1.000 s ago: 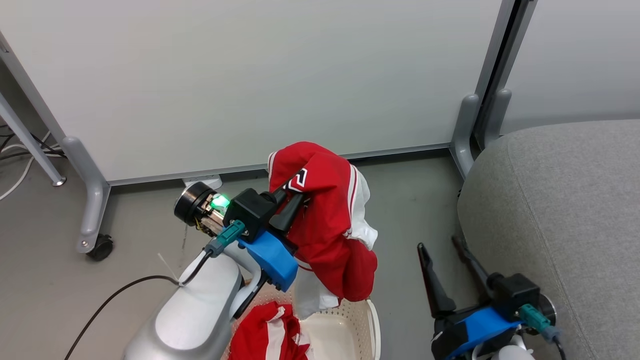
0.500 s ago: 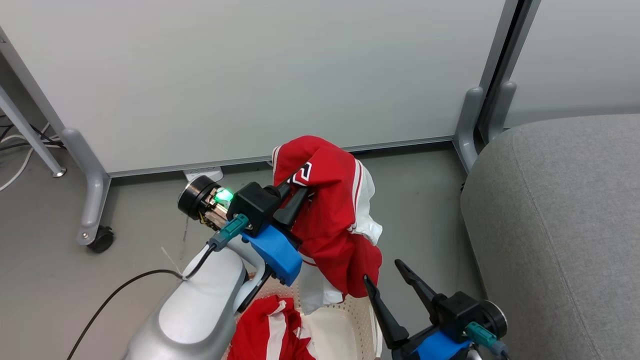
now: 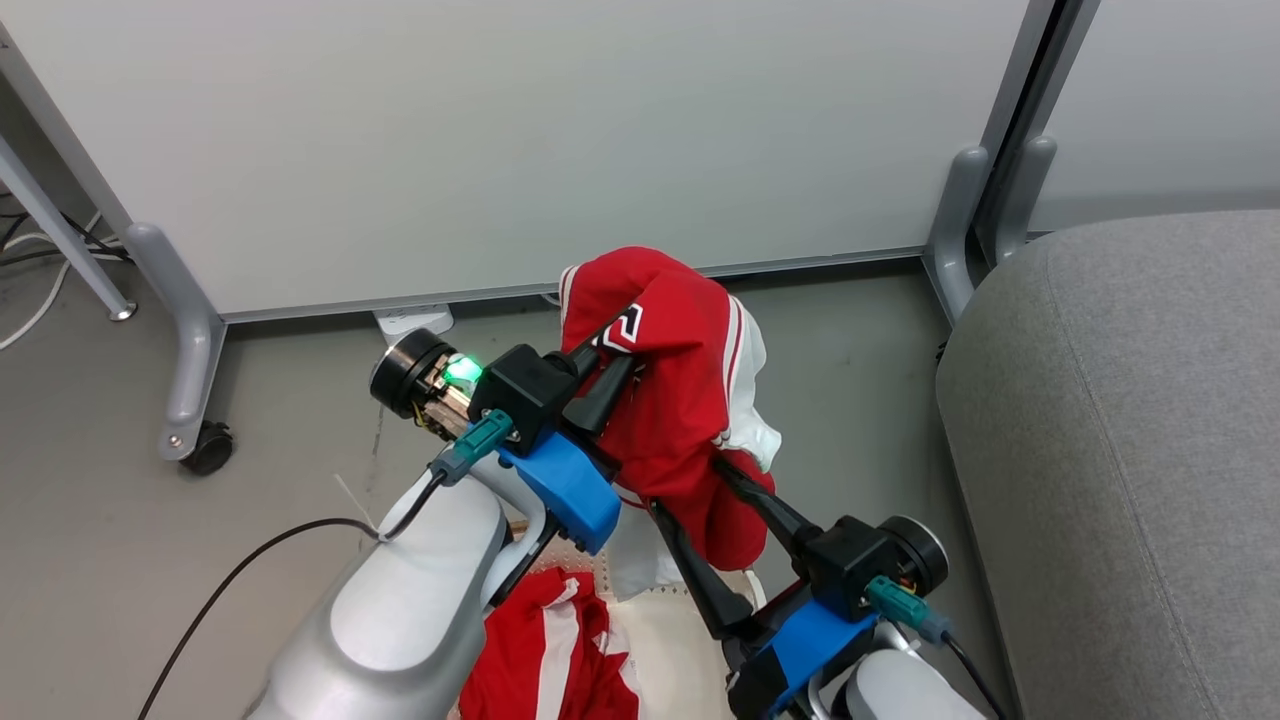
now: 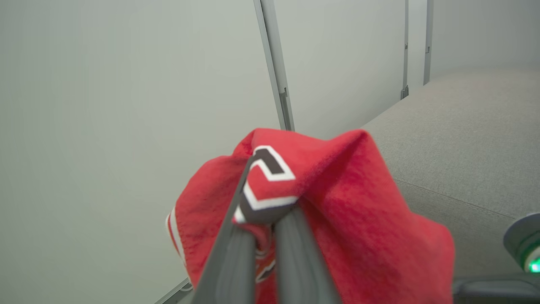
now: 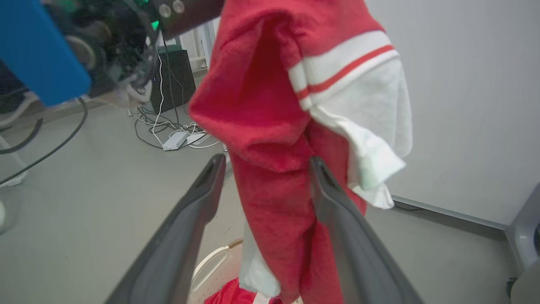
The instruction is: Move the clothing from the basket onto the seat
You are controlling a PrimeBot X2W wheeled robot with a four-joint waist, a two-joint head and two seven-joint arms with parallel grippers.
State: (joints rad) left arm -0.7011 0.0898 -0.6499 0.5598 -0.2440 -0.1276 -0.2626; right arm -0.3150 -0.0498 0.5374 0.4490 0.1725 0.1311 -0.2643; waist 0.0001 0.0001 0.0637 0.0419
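— Okay, big to small: where's everything?
— The grey seat sits off to my right, apart from the load. The basket is below me, one red garment lying in it.
— And the other one?
— The hanging garment dangles above the basket, my left pincer clamped on its lettered fold. My right pincer stands spread, one finger either side of the cloth.

My left end effector holds lifted garment over basket, right end effector astride it; second garment in basket; seat rightward.
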